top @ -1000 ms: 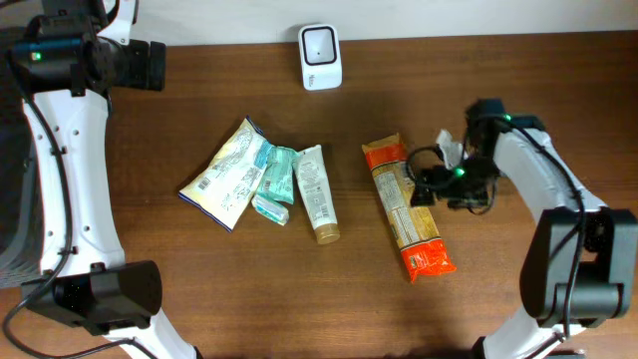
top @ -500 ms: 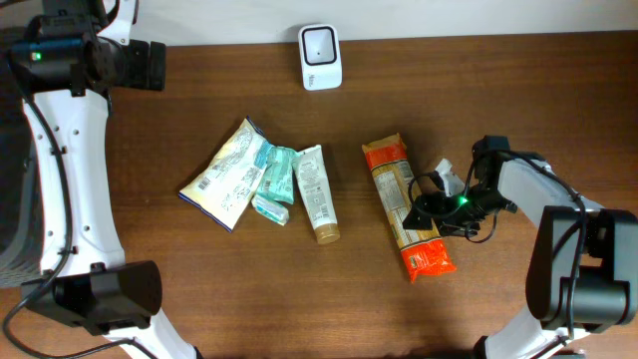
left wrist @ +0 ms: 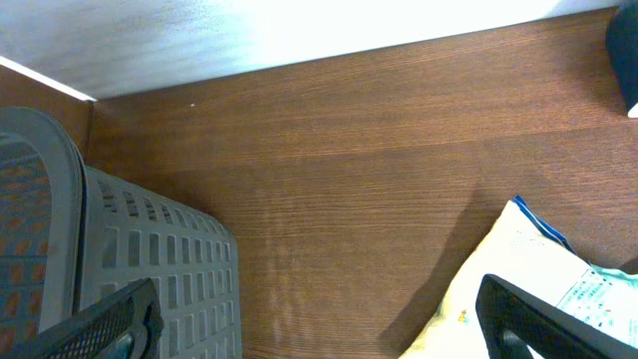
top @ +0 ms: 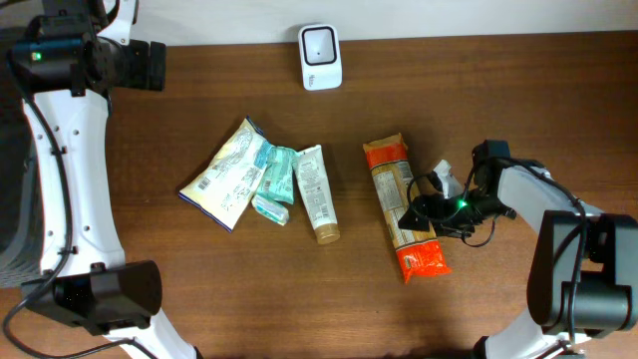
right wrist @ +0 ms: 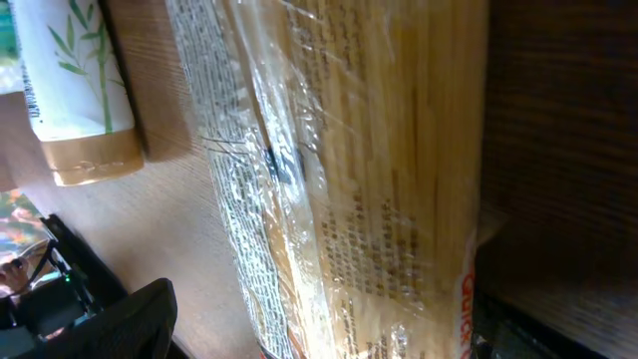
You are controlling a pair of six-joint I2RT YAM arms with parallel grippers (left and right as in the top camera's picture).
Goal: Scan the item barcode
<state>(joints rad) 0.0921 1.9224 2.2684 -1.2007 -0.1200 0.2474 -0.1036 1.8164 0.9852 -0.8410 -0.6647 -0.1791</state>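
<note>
A long clear packet of spaghetti (top: 404,204) with orange ends lies lengthwise right of centre. My right gripper (top: 412,215) is low at its right side, open, its jaws straddling the packet. In the right wrist view the packet (right wrist: 349,179) fills the space between the fingers (right wrist: 125,324), and the left one stands clear of its printed side. The white scanner (top: 320,57) stands at the table's back edge. My left gripper (top: 150,65) hangs open and empty, high at the far left.
A white and blue pouch (top: 227,172), a teal packet (top: 275,181) and a white tube (top: 315,191) lie left of centre. In the left wrist view a grey slotted basket (left wrist: 120,249) sits at the table's left edge, with the pouch (left wrist: 518,269) at lower right.
My right gripper has come down and towards the front to the spaghetti packet's right side. The packet's near end has shifted slightly left. The left arm has not moved.
</note>
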